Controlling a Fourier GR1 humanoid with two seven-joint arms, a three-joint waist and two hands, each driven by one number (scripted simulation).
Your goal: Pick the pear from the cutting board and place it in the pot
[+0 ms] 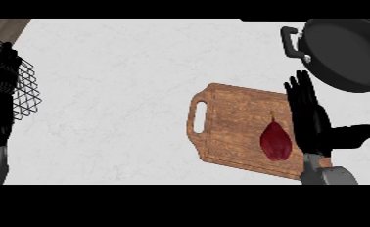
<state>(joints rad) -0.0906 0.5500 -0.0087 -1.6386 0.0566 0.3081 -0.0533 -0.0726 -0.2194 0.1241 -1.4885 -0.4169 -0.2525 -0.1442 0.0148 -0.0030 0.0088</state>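
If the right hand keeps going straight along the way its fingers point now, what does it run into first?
The right hand is open, fingers pointing up the view, beside the pear on the cutting board. Straight ahead, it would likely meet the pot near its handle, though its height above the counter is unclear.

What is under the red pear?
The pear lies on the wooden cutting board, which rests on the white counter. The right hand, open, hovers beside it and hides the board's right edge.
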